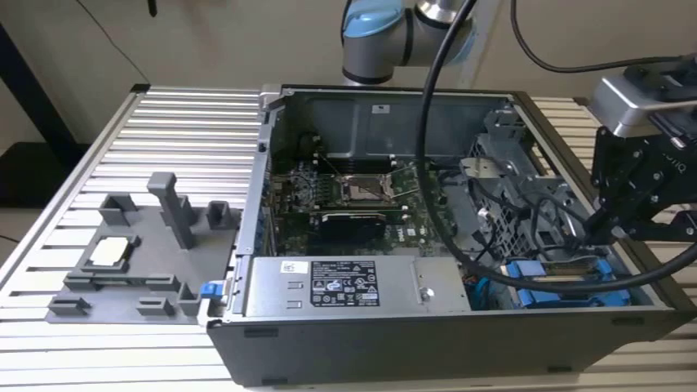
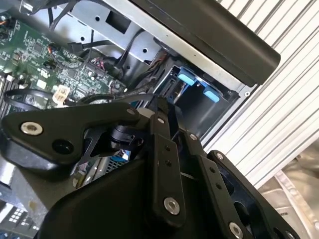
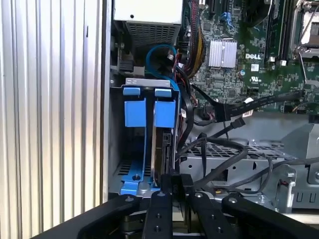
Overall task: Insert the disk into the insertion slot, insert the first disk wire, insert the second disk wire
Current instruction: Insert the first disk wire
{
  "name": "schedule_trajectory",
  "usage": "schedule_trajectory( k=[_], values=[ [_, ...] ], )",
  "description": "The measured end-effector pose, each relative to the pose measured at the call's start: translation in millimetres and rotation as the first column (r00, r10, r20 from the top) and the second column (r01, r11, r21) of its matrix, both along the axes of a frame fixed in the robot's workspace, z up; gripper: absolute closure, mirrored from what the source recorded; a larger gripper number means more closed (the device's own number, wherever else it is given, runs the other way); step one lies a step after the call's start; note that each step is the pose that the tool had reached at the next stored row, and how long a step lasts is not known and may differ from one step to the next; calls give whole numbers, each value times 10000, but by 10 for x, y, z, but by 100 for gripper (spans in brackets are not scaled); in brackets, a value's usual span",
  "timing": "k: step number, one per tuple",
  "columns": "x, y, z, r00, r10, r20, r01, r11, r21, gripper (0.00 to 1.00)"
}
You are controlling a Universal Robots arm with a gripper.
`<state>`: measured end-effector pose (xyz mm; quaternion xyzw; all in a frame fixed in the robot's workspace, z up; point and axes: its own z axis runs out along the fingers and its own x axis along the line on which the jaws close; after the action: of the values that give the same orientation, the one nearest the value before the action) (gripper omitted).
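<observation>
The disk (image 3: 160, 144) stands on edge in the insertion slot of the drive bay (image 3: 149, 84), and its blue frame tab (image 3: 165, 112) points at the power supply. In the exterior view the disk (image 1: 566, 282) lies at the case's near right corner. My gripper (image 1: 597, 238) hangs just above it. In the first wrist view my gripper (image 3: 177, 180) sits at the disk's near end, shut on a black disk wire connector. A loose black wire (image 3: 219, 144) trails off from there. In the second wrist view the gripper (image 2: 163, 107) points at the bay's blue tabs (image 2: 188, 78).
A second blue frame (image 3: 134, 112) fills the bay beside the disk. Loose black cables (image 1: 534, 224) cross the metal cage. The power supply (image 1: 348, 286) and motherboard (image 1: 348, 196) fill the case. A grey fixture plate (image 1: 142, 261) lies at the exterior view's left on the slatted table (image 1: 185, 131).
</observation>
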<state>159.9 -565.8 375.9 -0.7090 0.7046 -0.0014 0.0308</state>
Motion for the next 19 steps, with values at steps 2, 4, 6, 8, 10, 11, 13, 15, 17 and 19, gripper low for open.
schedule_trajectory(
  k=[2, 4, 6, 8, 10, 11, 13, 15, 17, 19],
  values=[
    [0, 0, -11, 9995, -308, -1, 308, 9995, -1, 81],
    [0, -1, -27, 9992, -393, -4, 393, 9992, 0, 81],
    [0, 0, -49, 9989, -461, -4, 461, 9989, 4, 81],
    [0, -1, -65, 9986, -520, -6, 520, 9986, 33, 81],
    [0, -3, -72, 9985, -542, -8, 542, 9985, 58, 81],
    [-1, -3, -75, 9985, -544, -9, 544, 9985, 59, 81],
    [0, -6, -82, 9985, -545, -12, 545, 9985, 84, 81],
    [1, -12, -92, 9985, -554, -15, 554, 9983, 154, 81],
    [2, -13, -104, 9982, -592, -17, 592, 9981, 176, 81],
    [2, -15, -112, 9979, -645, -16, 645, 9978, 174, 81]
  ],
)
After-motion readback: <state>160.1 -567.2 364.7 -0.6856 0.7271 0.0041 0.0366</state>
